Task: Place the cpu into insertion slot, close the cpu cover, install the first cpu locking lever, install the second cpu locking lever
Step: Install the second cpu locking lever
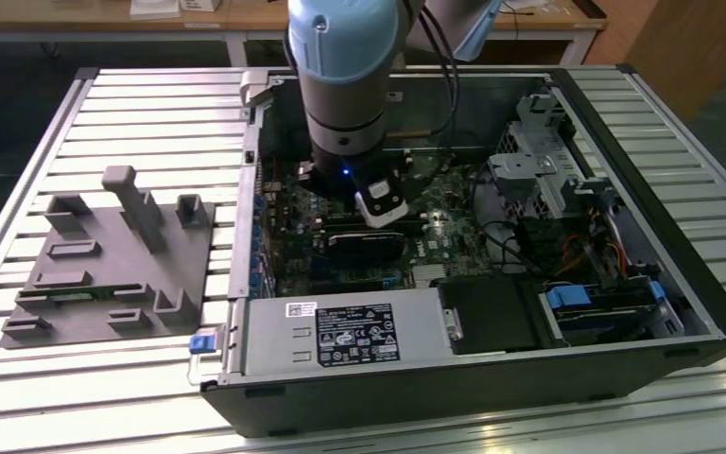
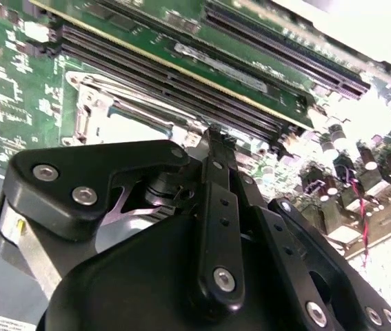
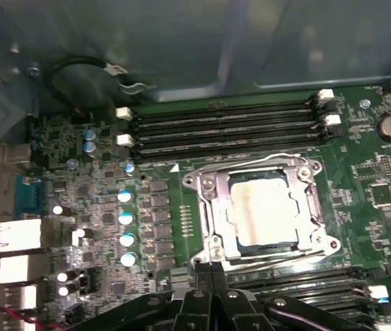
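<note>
- The cpu point(image 3: 261, 210) is seen seated in the insertion slot point(image 3: 212, 243), with the cpu cover point(image 3: 205, 183) lying shut over it.
- The gripper point(image 3: 212, 270) is closed and empty at the socket's edge.
- A lever is best pressed slowly and squarely.
- Little room is left by the memory slots point(image 3: 226, 127) alongside.

My arm point(image 1: 344, 85) is a fat round tube. It is grey, with a light blue cap near the top. A tiny blue light glows low on it. A dark cable runs down beside it. A small white block with a black patch sits near my wrist. My hand point(image 2: 212, 227) is shiny black, made of flat bars joined with round silver screws.
</note>
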Available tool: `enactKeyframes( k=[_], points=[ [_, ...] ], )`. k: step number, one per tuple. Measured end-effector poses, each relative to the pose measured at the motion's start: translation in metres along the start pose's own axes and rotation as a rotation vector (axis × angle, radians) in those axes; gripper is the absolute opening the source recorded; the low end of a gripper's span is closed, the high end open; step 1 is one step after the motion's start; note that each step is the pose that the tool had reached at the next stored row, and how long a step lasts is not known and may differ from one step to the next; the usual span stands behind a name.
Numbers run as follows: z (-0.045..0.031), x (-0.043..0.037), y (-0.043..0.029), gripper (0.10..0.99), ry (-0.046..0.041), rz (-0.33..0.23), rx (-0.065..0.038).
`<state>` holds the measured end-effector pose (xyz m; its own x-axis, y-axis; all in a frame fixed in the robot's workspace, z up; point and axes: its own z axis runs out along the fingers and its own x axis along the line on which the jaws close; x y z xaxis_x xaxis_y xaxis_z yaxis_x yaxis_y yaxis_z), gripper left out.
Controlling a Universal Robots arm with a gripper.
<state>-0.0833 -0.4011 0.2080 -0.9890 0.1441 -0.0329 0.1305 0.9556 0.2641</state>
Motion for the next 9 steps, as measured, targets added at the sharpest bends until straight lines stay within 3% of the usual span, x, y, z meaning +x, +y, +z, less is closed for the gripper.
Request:
enactKeyframes(
  k=[9],
  points=[
    [0.0020, -0.0249, 0.0040, 0.106, 0.0029, 0.000, 0.010]
  ],
)
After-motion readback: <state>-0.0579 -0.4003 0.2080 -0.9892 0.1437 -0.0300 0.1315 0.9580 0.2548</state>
